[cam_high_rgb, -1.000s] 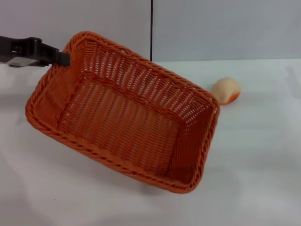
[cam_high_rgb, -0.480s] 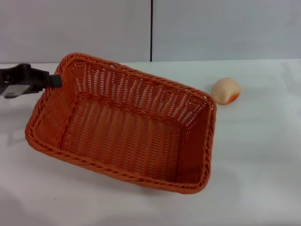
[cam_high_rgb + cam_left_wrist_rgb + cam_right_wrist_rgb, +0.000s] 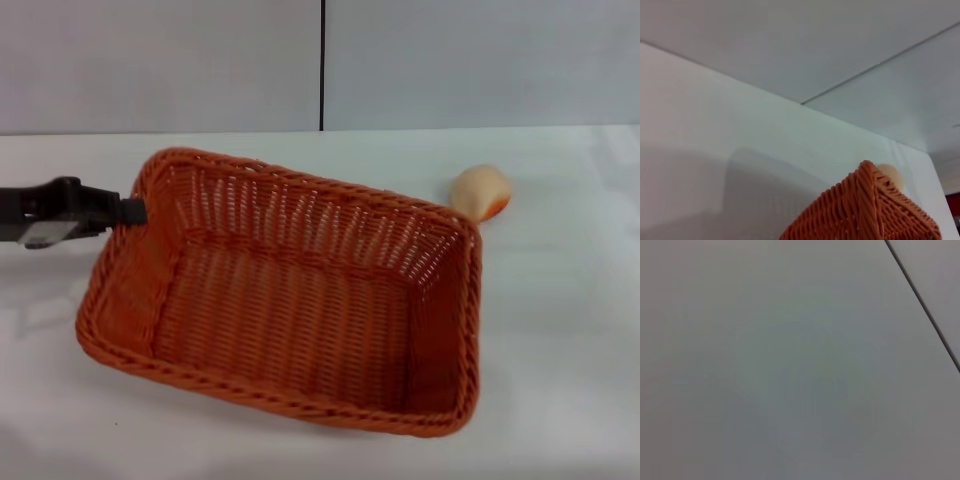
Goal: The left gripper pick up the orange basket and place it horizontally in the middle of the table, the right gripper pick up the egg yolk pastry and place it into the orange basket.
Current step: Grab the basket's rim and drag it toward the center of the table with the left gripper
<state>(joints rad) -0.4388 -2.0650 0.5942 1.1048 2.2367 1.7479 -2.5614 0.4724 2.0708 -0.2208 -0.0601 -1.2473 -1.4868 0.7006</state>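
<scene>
The orange basket (image 3: 290,300) sits low over the white table (image 3: 560,350) in the middle of the head view, its long side running left to right and a little skewed. My left gripper (image 3: 133,211) comes in from the left and is shut on the braided rim at the basket's far left corner. The left wrist view shows a corner of the orange basket (image 3: 865,210). The egg yolk pastry (image 3: 480,192) lies on the table just beyond the basket's far right corner, apart from it; the pastry (image 3: 890,176) peeks over the rim in the left wrist view. My right gripper is out of view.
A grey wall with a dark vertical seam (image 3: 322,65) stands behind the table's far edge. Bare tabletop stretches to the right of the basket and the pastry. The right wrist view shows only a plain grey surface with a dark line (image 3: 922,307).
The basket has come down from a raised, tilted pose and levelled out, shifting slightly right. My left gripper has dropped with it. The pastry has not moved.
</scene>
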